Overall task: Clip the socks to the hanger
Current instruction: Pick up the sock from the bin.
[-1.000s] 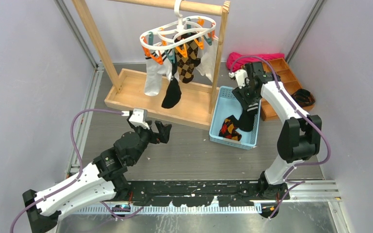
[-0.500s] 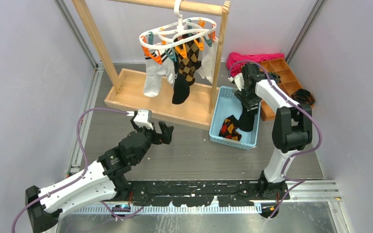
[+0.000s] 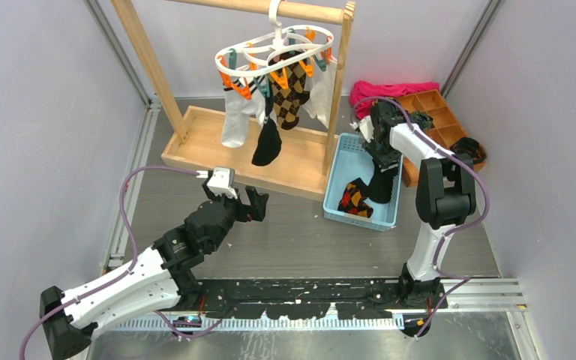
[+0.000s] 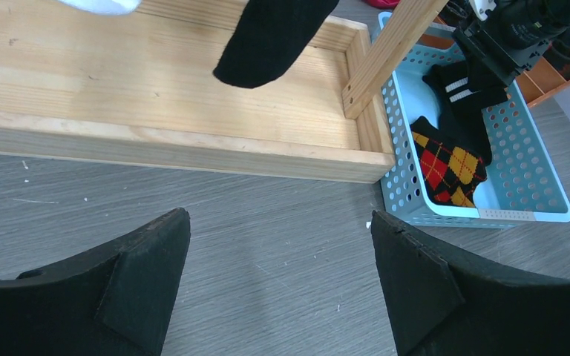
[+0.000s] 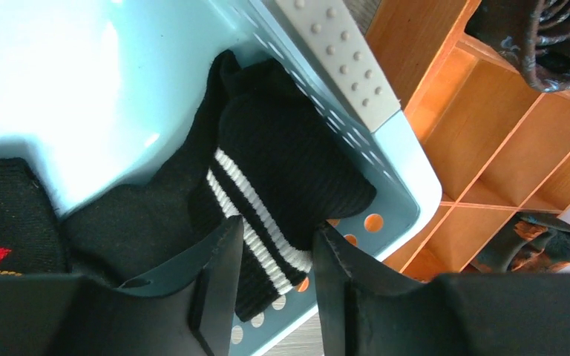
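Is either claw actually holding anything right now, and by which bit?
The left gripper holds nothing, jaws open. The right gripper has the striped cuff of the black sock between its jaws, in the blue basket; whether it grips cannot be told.

Left arm (image 3: 157,262) low, jaws wide — right arm (image 3: 436,196) extended, jaws narrower.

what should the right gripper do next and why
Probably close fully on the striped cuff. The right gripper straddles that cuff of the black sock in the blue basket with a gap left, and the other black sock already hangs from the hanger.
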Robot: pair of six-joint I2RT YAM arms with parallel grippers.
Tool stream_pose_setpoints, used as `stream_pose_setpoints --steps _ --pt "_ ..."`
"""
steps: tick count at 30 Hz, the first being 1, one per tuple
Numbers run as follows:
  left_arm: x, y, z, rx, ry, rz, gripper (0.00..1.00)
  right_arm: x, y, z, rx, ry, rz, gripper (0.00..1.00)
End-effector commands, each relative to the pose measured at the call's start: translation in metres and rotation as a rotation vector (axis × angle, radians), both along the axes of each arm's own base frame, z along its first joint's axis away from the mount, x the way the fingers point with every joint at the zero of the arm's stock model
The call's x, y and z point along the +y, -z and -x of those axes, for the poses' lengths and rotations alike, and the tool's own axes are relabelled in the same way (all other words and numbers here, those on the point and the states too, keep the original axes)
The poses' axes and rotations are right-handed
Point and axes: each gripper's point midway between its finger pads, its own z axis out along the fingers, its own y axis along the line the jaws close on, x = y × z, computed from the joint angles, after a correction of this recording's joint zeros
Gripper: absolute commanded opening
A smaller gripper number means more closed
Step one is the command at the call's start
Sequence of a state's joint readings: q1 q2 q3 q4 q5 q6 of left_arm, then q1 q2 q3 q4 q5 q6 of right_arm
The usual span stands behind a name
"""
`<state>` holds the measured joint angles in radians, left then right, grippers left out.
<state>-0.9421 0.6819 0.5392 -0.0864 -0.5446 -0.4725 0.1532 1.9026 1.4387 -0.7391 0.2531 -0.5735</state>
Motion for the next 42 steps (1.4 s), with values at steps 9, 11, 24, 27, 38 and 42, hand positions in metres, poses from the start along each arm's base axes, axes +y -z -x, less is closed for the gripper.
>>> stream_pose_setpoints --steps 9,11,24,27,38,42 --pt "-0.007 -0.028 0.004 -0.080 0.059 0.078 0.96 0.022 -0.053 0.000 -0.157 0.030 -0.167 0.01" --pt "-0.013 -0.041 0.007 -0.127 0.108 0.102 0.99 0.030 -0.069 0.008 -0.175 0.051 -0.239 0.01" --pt "-0.057 -0.117 0.037 -0.396 0.485 -0.032 1.00 0.112 -0.228 0.110 -0.234 -0.004 -0.919 0.01" --pt "-0.069 -0.135 0.042 -0.454 0.562 -0.075 0.97 0.130 -0.261 0.127 -0.251 -0.051 -1.044 0.01" --pt "-0.106 -0.170 0.066 -0.689 0.883 -0.306 0.85 0.183 -0.308 0.169 -0.076 -0.121 -1.494 0.01" --pt "-0.109 -0.154 0.069 -0.734 0.971 -0.439 0.85 0.196 -0.309 0.172 -0.040 -0.132 -1.549 0.01"
